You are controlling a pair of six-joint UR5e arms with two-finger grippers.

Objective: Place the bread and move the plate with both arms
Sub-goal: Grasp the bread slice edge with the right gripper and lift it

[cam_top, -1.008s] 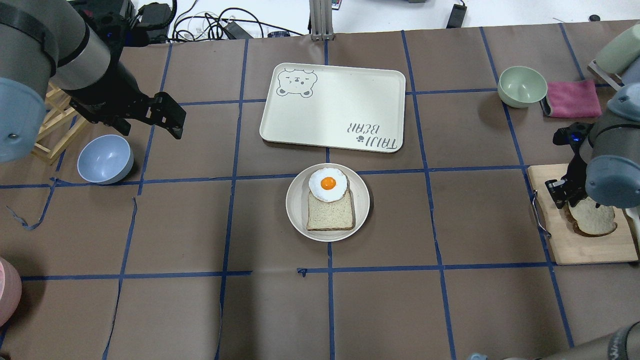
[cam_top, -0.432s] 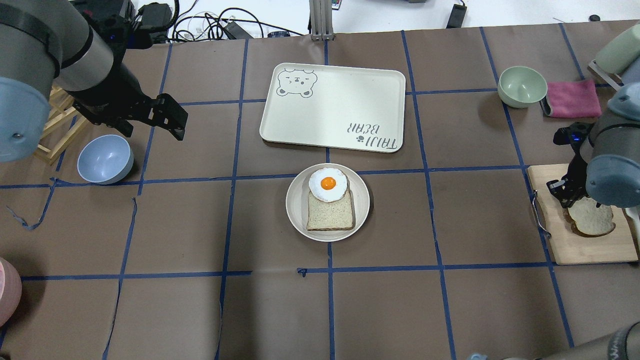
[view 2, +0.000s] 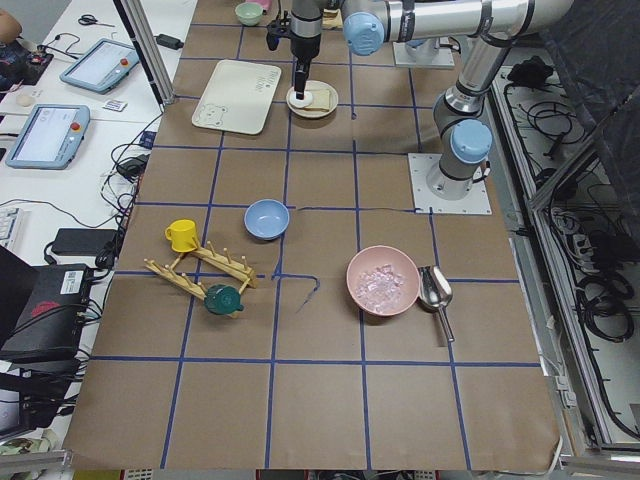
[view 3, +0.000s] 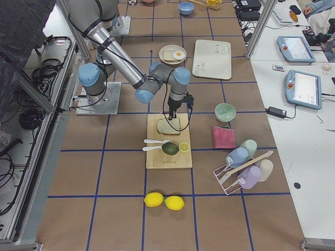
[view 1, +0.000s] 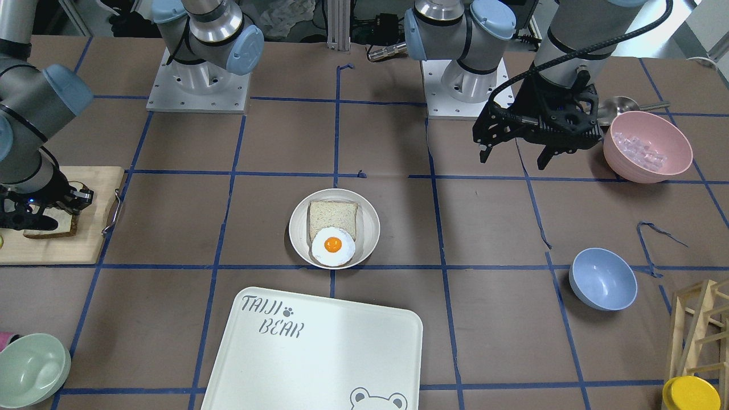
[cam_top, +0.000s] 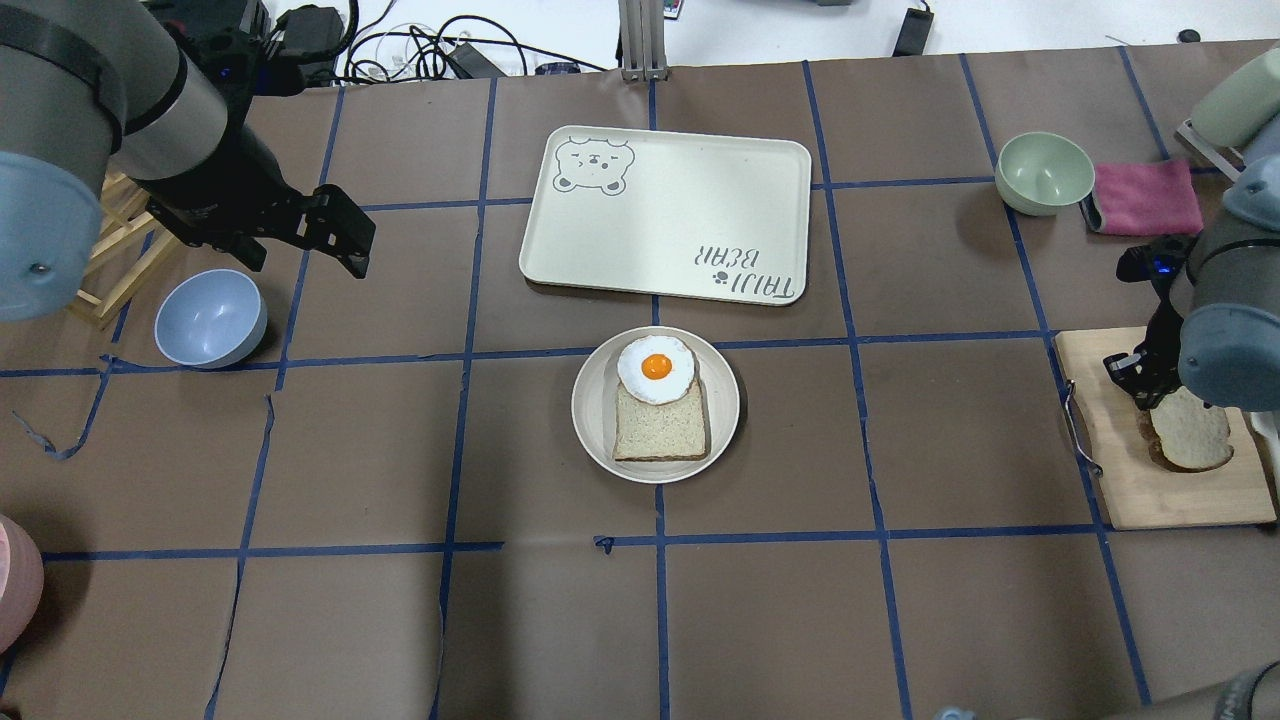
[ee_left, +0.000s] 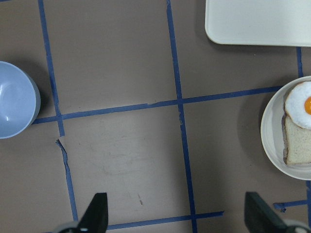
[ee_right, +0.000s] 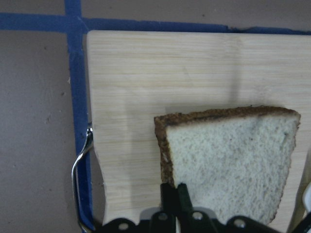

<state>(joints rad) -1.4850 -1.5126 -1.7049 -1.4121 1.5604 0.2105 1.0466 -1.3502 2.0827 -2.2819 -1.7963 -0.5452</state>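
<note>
The bread [cam_top: 1190,432] with the dark crust is on a wooden board [cam_top: 1120,480] at the right edge, tipped up on one side. My right gripper [cam_top: 1140,385] is shut on its crust edge; the right wrist view shows both fingers [ee_right: 168,194] pinched close together on the slice [ee_right: 228,155]. The cream plate [cam_top: 590,400] sits mid-table and holds a squarer pale slice [cam_top: 660,425] with a fried egg [cam_top: 655,368] on it. My left gripper [cam_top: 340,240] hangs open and empty above the table, left of the tray. Its wrist view shows the plate [ee_left: 269,131] at the right.
The bear-printed tray [cam_top: 700,200] lies just beyond the plate. A blue bowl [cam_top: 210,318] is under the left arm, a green bowl [cam_top: 1045,172] and pink cloth [cam_top: 1145,197] are at the back right. A pink bowl [view 1: 648,146] stands near the left gripper.
The right gripper has shifted a little to the right and the bread now looks narrower, tipped up at the gripped edge. The left gripper has barely moved.
</note>
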